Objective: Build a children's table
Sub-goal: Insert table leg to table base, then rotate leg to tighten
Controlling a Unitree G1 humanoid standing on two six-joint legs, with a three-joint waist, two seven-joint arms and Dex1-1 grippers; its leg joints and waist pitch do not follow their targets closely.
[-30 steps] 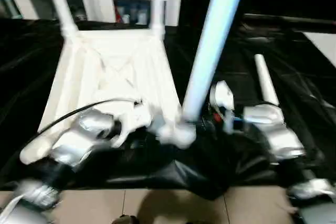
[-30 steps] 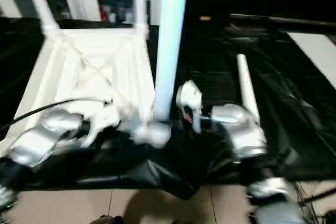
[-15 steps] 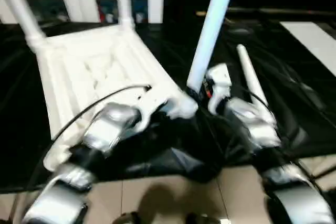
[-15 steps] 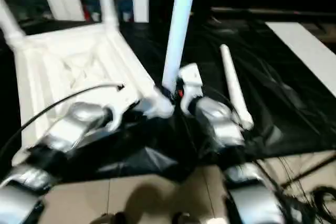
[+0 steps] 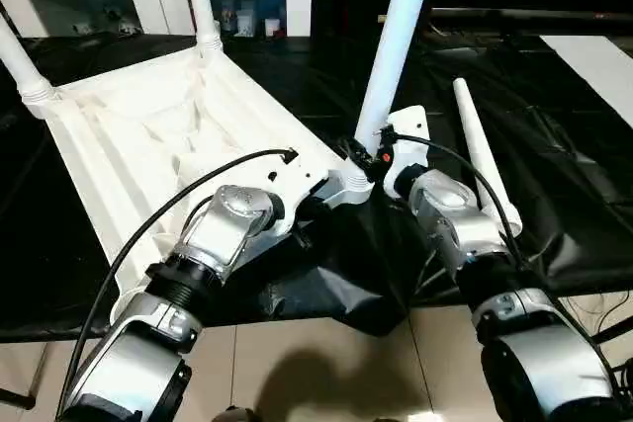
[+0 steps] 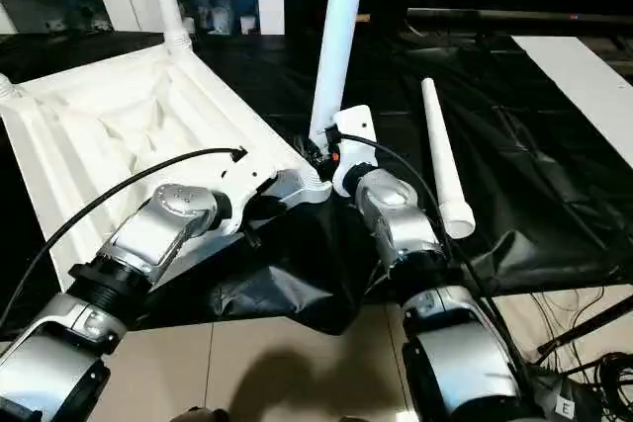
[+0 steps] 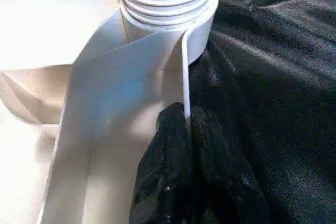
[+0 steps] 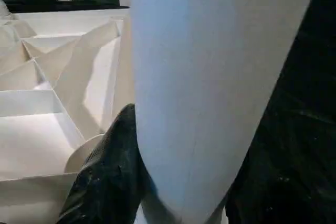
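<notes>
The upturned tabletop (image 5: 168, 135) lies ribs-up on the black-draped bench (image 5: 554, 145). My right end effector (image 5: 374, 160) grips the upright leg (image 5: 396, 37) at its near corner socket; my left end effector (image 7: 184, 145) pinches the tabletop's rim there. A loose leg (image 5: 480, 160) lies beside.

My right gripper (image 5: 368, 157) is hemmed in by the upright leg (image 5: 396, 42); beside it, black sheeting (image 5: 554, 135) lies open past the loose leg (image 5: 480, 160). The tabletop's (image 5: 129, 135) ribs block my left gripper (image 7: 186, 129).
</notes>
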